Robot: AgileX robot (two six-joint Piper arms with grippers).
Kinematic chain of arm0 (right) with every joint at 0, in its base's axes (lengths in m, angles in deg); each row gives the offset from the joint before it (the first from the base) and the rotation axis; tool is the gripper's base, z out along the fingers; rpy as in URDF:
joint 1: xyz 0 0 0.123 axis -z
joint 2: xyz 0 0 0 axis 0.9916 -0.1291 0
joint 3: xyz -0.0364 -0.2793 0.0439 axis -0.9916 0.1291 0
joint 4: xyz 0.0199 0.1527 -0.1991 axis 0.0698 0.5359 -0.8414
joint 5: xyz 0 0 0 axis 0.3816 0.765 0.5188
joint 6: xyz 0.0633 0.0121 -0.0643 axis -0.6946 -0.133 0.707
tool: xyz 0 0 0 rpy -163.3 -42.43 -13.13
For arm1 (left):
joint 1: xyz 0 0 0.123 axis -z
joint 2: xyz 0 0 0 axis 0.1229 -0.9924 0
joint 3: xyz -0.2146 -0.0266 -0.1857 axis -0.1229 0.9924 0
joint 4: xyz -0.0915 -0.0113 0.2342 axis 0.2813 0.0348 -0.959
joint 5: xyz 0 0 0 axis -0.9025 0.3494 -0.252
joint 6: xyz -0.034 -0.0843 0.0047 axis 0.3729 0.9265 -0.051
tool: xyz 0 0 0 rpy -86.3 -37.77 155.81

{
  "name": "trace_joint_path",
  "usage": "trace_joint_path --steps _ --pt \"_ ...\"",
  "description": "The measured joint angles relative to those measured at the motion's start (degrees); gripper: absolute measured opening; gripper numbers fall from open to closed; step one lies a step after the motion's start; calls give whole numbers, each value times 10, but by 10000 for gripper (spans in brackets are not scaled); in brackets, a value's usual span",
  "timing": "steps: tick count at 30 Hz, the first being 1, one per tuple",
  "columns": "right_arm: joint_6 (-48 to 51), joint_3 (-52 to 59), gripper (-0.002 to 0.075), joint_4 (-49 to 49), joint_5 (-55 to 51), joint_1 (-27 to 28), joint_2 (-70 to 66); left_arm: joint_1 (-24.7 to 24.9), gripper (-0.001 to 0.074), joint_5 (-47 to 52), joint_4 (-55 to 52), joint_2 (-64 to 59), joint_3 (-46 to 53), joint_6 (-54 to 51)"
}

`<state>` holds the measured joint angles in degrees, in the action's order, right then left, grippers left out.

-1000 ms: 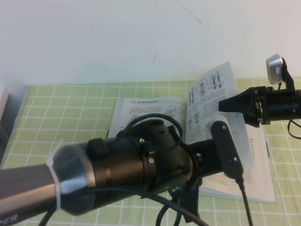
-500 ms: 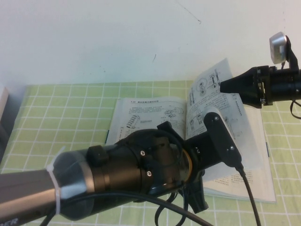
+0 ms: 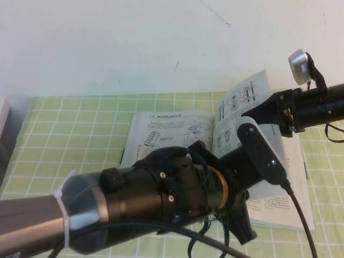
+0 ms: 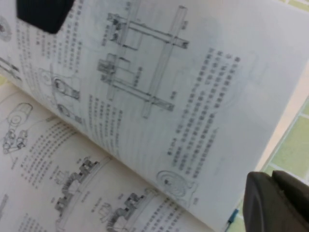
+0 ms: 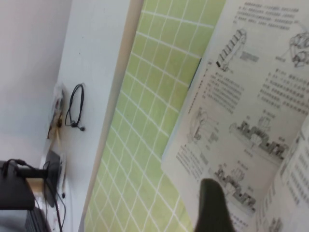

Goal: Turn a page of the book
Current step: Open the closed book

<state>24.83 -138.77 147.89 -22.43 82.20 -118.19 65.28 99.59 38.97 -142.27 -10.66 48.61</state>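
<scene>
Page (image 3: 244,105) stood half-lifted at about two o'clock over the open book (image 3: 172,129); right gripper (image 3: 248,114), jaws wide, touched it; left gripper (image 3: 239,226), unreadable, hovered near; sweeping leftward seemed next.

Table (image 3: 70,129) under green cloth with pale grid lines, white wall behind. Open book (image 3: 161,131) flat on cloth, right of centre toward 3 o'clock. Pale object's edge (image 3: 3,115) at 9 o'clock.
</scene>
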Motion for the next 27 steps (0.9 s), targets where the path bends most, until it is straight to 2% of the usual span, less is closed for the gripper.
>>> trace_joint_path --steps 6,10,18,27 --pt "-2 -1 419 21 -1 -5 0 42 -4 -12 -21 1 40 1" --pt "-4 -1 419 29 -1 -5 0 68 -4 -62 -70 -1 82 8" --pt "-23 -1 419 33 -1 -5 0 71 -4 -161 -157 -43 96 53" --pt "-31 -1 419 55 -1 -5 1 70 -4 -150 -176 -75 61 166"
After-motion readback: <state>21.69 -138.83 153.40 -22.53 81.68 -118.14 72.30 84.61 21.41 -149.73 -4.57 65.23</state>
